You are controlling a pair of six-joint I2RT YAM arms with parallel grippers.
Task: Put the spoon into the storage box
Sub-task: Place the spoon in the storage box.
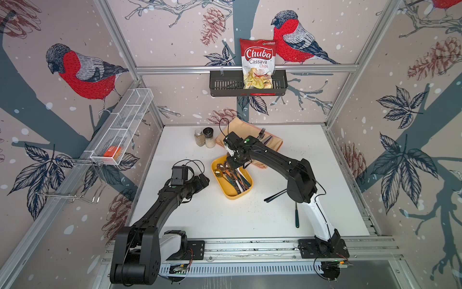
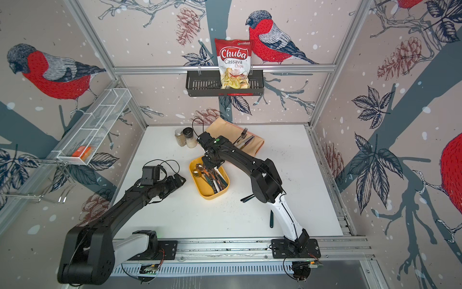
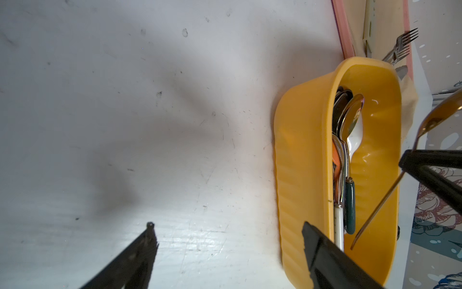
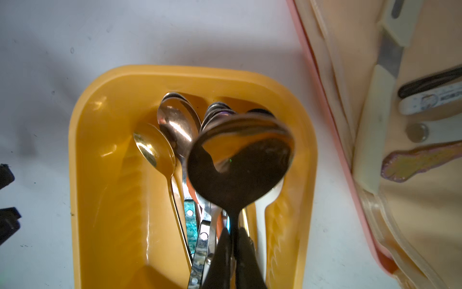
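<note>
The storage box [image 1: 226, 194] is a shallow yellow tray in mid-table, seen in both top views [image 2: 200, 190], and several spoons and other cutlery lie in it. My right gripper [image 4: 233, 232] hangs over the box's far end [image 1: 235, 162], shut on the thin neck of a dark shiny spoon [image 4: 240, 160]. The spoon's bowl hovers above the cutlery in the box [image 4: 82, 175]. In the left wrist view the same spoon [image 3: 440, 115] slants over the box's wall [image 3: 300, 150]. My left gripper [image 3: 227, 225] is open and empty, just left of the box [image 1: 203, 181].
A beige napkin [image 1: 250, 140] with a fork and knives lies behind the box. Two shakers [image 1: 205, 138] stand to its left. Black chopsticks [image 1: 275, 195] and a green-handled utensil [image 1: 296, 215] lie near the right arm. A black basket holding a chips bag [image 1: 257, 62] and a white mesh basket [image 1: 122, 125] hang on the walls.
</note>
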